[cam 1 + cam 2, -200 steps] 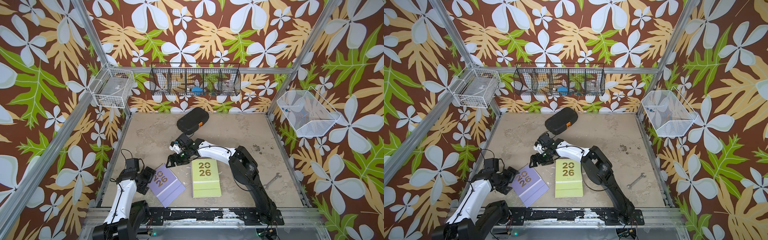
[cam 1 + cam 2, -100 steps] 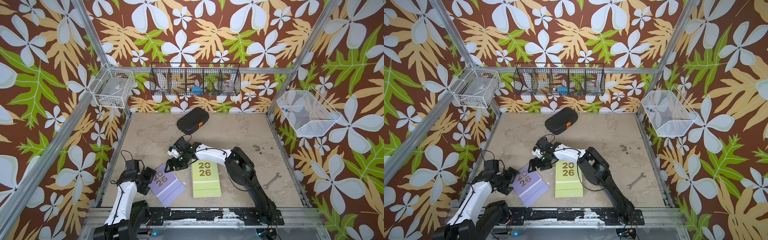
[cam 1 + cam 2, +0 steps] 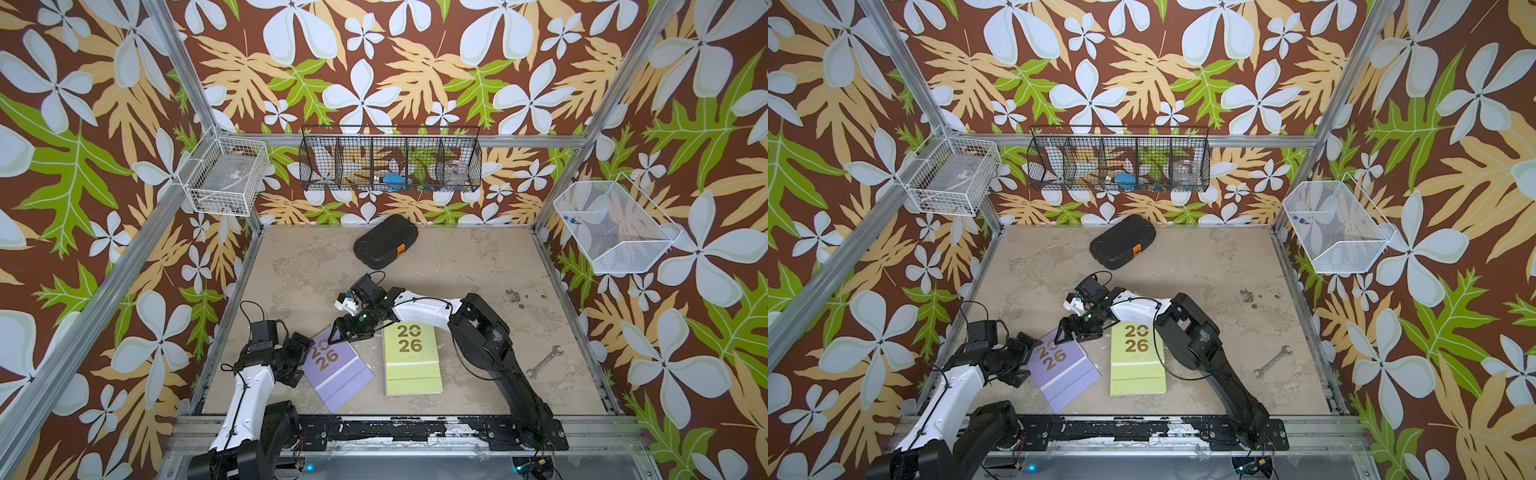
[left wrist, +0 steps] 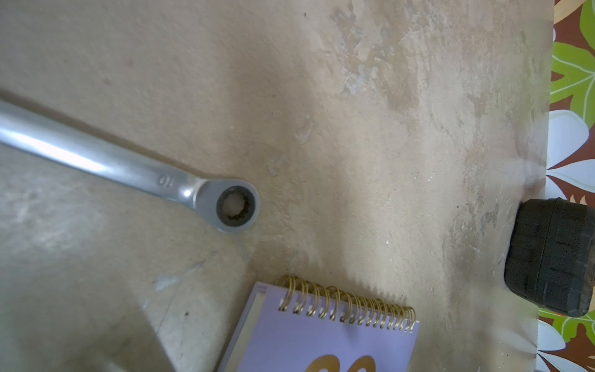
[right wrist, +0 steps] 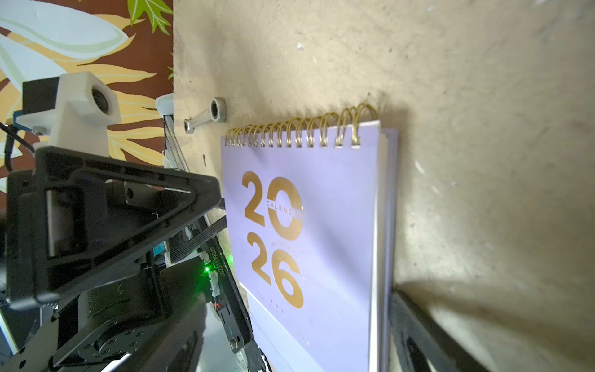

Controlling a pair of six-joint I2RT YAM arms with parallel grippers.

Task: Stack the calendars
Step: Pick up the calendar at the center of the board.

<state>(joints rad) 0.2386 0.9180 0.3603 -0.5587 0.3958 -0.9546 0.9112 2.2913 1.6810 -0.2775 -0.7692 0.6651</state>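
A lilac calendar (image 3: 337,368) (image 3: 1064,370) with a gold "2026" lies flat near the front left. A lime green calendar (image 3: 411,359) (image 3: 1137,361) lies flat beside it on the right. My left gripper (image 3: 302,357) (image 3: 1026,360) stands open against the lilac calendar's left edge. My right gripper (image 3: 347,333) (image 3: 1074,330) is open and low over that calendar's spiral-bound corner. In the right wrist view the lilac calendar (image 5: 309,232) runs between my right gripper's (image 5: 302,354) spread jaws. The left wrist view catches its gold spiral (image 4: 347,304) and part of its cover.
A black case (image 3: 385,246) (image 4: 552,254) with an orange tab lies at the back. A wrench (image 3: 544,362) lies at the front right. Another wrench (image 4: 128,167) (image 5: 206,118) lies by the left wall near my left arm. Wire baskets (image 3: 388,164) hang on the walls.
My right gripper has come forward and left, down onto the lilac calendar's spiral corner. The lilac calendar has turned slightly. The left arm has barely moved.
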